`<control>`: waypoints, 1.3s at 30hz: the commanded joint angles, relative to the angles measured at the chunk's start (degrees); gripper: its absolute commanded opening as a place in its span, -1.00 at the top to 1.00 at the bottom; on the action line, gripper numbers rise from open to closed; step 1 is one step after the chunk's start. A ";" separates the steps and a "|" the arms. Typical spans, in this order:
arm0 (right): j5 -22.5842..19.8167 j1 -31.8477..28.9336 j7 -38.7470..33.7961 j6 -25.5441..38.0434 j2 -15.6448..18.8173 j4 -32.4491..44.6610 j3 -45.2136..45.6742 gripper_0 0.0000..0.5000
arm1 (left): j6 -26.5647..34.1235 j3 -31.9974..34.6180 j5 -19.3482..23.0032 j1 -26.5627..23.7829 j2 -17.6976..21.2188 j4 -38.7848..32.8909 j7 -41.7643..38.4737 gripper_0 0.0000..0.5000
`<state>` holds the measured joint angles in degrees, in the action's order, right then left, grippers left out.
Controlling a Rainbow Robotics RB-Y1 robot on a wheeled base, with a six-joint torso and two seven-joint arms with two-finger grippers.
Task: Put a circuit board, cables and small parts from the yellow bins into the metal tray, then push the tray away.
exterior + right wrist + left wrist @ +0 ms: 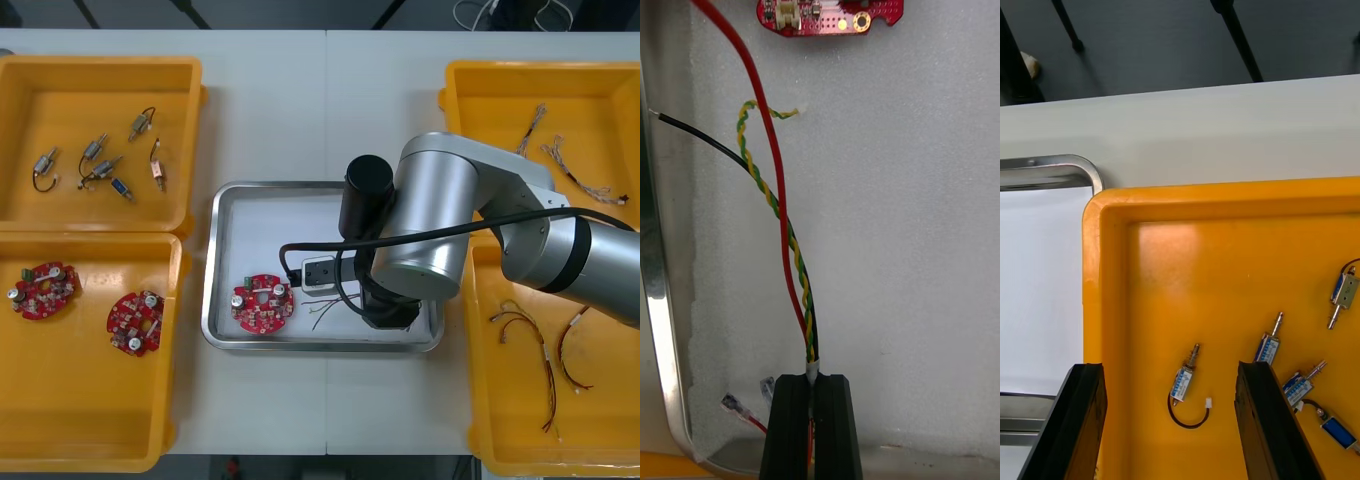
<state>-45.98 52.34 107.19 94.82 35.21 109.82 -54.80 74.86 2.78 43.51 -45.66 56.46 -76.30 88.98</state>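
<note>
Jaws of my right gripper (813, 379) were pinched on a cable bundle (782, 225) of red, black and twisted yellow-green strands, low over the white floor by the near right corner of the metal tray (211, 265). 1 circuit board (262, 303) lay toward the tray's near left corner. My left gripper (1169, 367) hung spread over the yellow bin (1225, 255) of small metal parts (1184, 379).

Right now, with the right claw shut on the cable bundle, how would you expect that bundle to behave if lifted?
Probably floppy: the cable bundle has thin strands that curve and splay beyond the right claw. Likely light, so loose ends may drag across the metal tray. The left claw hovers open over a yellow bin.
</note>
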 commanded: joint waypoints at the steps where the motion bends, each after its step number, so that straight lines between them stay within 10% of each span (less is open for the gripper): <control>1: 0.98 1.72 0.66 -1.31 -2.43 -2.06 -1.53 1.00 | -0.77 2.31 0.96 -3.56 1.99 0.89 6.47 -1.00; 7: 1.07 1.72 1.01 -2.63 -3.92 -5.31 -2.33 0.65 | -1.39 2.75 2.63 -3.47 1.20 3.62 16.75 -1.00; 14: 1.25 1.72 1.18 -2.63 -3.92 -4.96 -2.15 -1.00 | -8.59 1.17 9.05 -4.44 1.20 11.79 27.56 -1.00; 32: -7.02 1.72 -1.10 9.77 -1.46 2.51 17.36 -1.00 | -10.97 -12.10 14.32 -9.62 -0.82 22.69 30.64 -1.00; 39: -11.24 1.36 -14.55 12.49 1.88 2.51 24.83 -1.00 | -10.35 -15.70 15.81 -9.71 -0.82 25.94 30.46 -1.00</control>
<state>-56.38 52.36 98.15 106.54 34.14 110.57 -33.24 64.50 -12.02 57.80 -53.02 55.53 -51.98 122.11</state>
